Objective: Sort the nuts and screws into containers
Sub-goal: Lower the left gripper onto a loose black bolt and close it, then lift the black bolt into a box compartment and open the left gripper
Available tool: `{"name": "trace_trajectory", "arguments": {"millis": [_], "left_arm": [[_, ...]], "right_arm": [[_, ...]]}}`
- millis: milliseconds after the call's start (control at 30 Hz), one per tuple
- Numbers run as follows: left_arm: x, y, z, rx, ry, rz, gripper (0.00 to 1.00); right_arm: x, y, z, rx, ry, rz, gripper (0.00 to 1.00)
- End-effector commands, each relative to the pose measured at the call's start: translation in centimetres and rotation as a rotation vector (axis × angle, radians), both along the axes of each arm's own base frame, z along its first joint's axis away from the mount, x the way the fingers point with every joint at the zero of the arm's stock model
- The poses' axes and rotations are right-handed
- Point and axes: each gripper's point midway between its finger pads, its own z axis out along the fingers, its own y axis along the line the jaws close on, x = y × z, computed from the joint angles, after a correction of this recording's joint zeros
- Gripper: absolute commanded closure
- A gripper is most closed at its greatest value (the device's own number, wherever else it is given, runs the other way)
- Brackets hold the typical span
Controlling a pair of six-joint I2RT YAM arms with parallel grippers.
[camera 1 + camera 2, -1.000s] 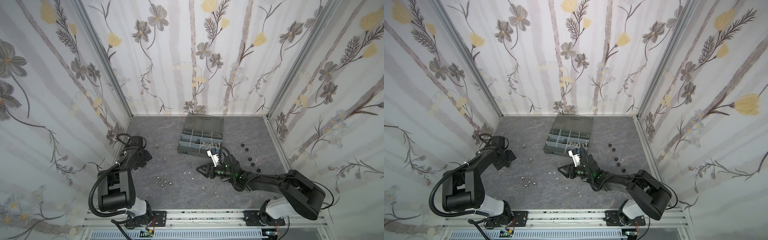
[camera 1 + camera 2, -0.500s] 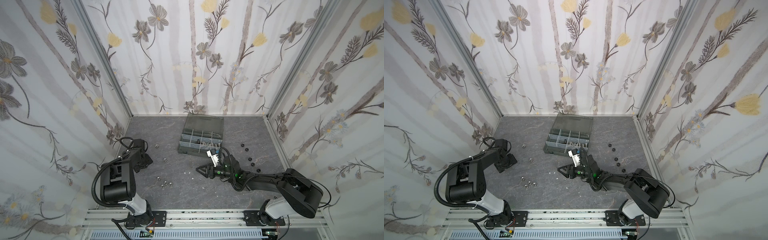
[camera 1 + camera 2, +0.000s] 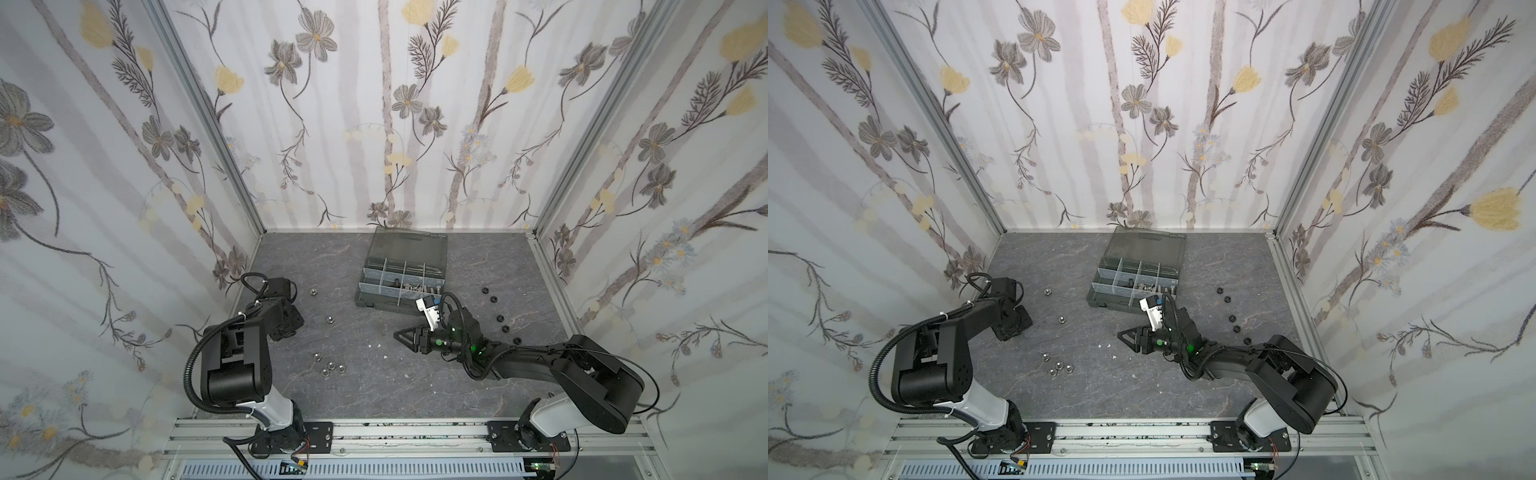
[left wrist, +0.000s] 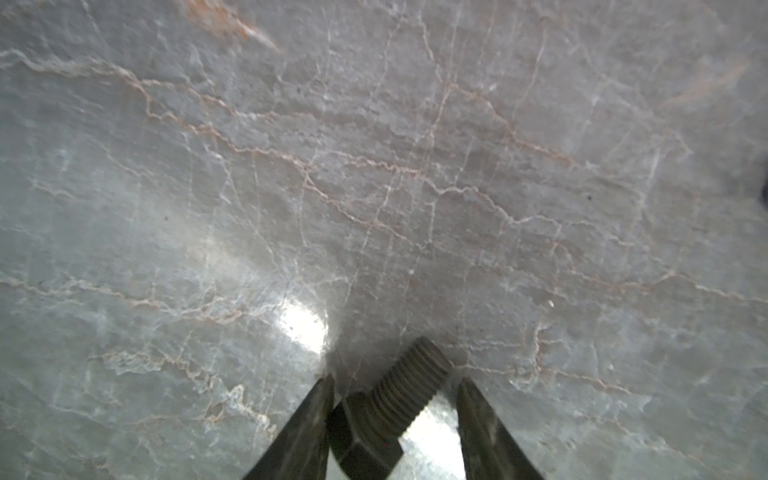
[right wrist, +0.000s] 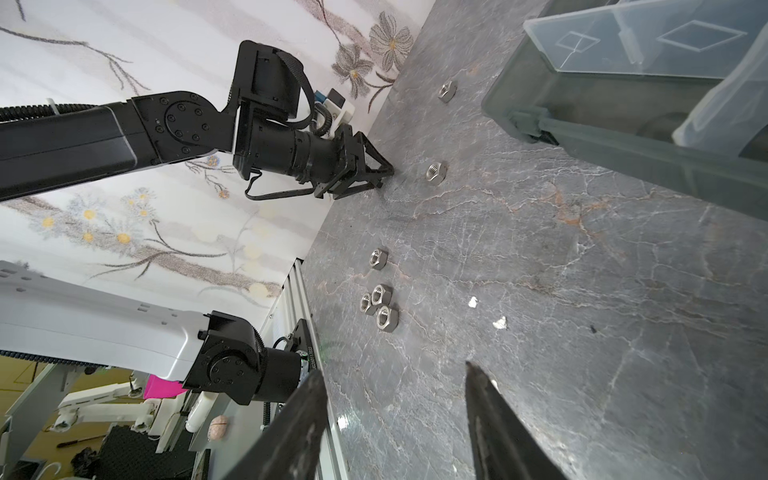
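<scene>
left end effector [image 4: 395, 382]: low on bench [image 3: 415, 395] near left edge, mid depth; jaws apart, straddling one screw. One finger touches the hex head, the other sits a sliver off the thread, so not clamped.
screw [image 4: 399, 399]: dull grey, lying flat on bench, diagonal between the fingers. Hidden by the end effector in both top views.
right end effector [image 5: 392, 370]: mid bench, just in front of the case, low, pointing toward left edge; jaws apart, nothing between them.
organizer case [image 3: 376, 301]: far centre of bench; lid [image 3: 405, 247] open, tipped back toward far edge.
compartments [image 3: 405, 270]: middle row, right side holds silver and dark hardware, too small to tell which kind.
silver nuts [image 3: 331, 367]: three touching plus one just beside, front-left area; two singles between left end effector and case.
black nuts [image 3: 500, 318]: five in a loose line toward right edge, apart from case.
white flecks [image 3: 376, 345]: a few, mid bench.
</scene>
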Motion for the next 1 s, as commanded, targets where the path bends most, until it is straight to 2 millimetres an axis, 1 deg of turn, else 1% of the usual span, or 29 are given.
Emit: {"name": "trace_trajectory", "arguments": {"millis": [0,267,533,667,800,967], "left_arm": [[-0.6,-1.0,-0.4,-0.041,0.012,-0.013,0.53],[-0.8,-1.9,-0.3,-0.056,0.007,-0.029,0.61],[-0.1,-1.5,-0.2,-0.035,0.012,-0.034,0.71],[0.1,-1.7,-0.5,-0.045,0.014,-0.038,0.79],[0.0,-1.6,-0.3,-0.041,0.015,-0.043,0.82],[0.3,-1.8,0.6,-0.048,-0.01,-0.053,0.83]], "right_arm": [[0.1,0.1,0.8,0.03,-0.021,0.0,0.45],[0.2,0.0,0.8,0.028,-0.022,-0.004,0.45],[0.3,-0.2,0.8,0.024,-0.024,-0.011,0.45],[0.4,-0.2,0.8,0.024,-0.025,-0.011,0.45],[0.4,-0.2,0.7,0.024,-0.022,-0.011,0.45],[0.6,-0.4,0.6,0.022,-0.02,-0.017,0.45]]}}
